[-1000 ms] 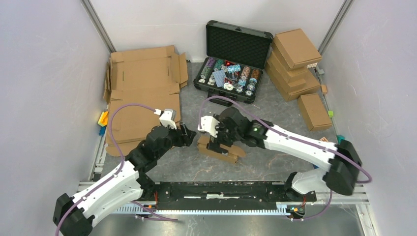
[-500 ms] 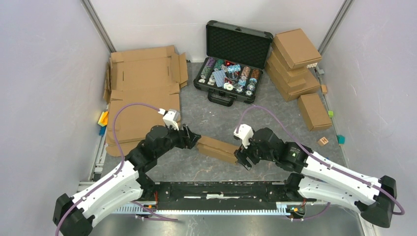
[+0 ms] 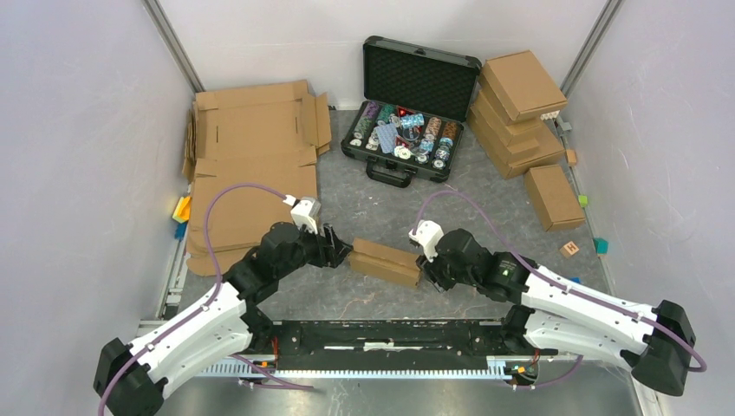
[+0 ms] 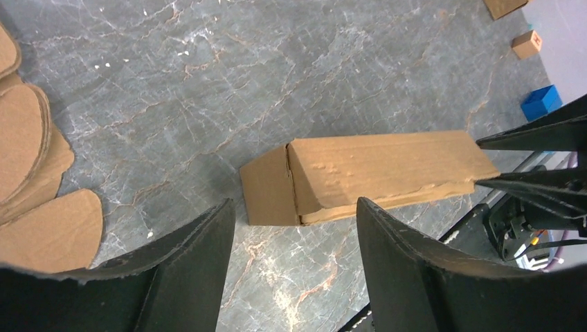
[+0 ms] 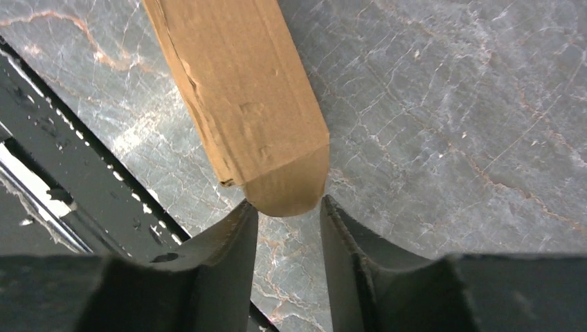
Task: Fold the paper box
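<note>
Desk [image 3: 364, 299] is carrying flat sheets [image 3: 251, 130] at far left; the left arm [image 3: 199, 325] is covering their near edge. Case [image 3: 420, 78] is standing open at the back, its contents too small to make out. Box [image 3: 386, 262] is lying mid-desk on a slant, with bare desk showing along its far and near sides. Left claw [image 3: 340, 251] is standing wide, straddling the box's end. Right claw [image 3: 423, 273] is closing on the opposite end flap, hiding it from above.
</note>
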